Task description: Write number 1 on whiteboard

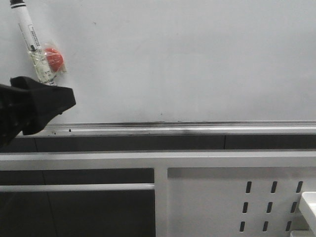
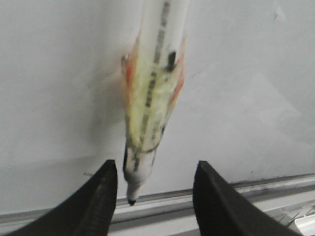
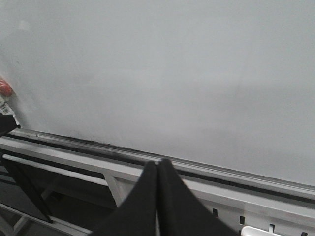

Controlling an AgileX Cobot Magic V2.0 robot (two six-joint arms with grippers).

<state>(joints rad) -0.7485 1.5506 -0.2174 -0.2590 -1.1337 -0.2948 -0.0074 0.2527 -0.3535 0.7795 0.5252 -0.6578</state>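
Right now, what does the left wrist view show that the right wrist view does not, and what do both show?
Only the left wrist view clearly shows the white marker pen wrapped in clear tape with an orange piece behind it, its black tip pointing toward the rail, between the left gripper's spread black fingers; none touches it. Only the right wrist view shows the right gripper pressed shut and empty, plus the white slotted metal frame. Both show the glossy white whiteboard and its silver rail, with no stroke visible.

A lab-like test rig: a whiteboard (image 1: 197, 59) mounted above a white slotted metal frame (image 1: 237, 197).
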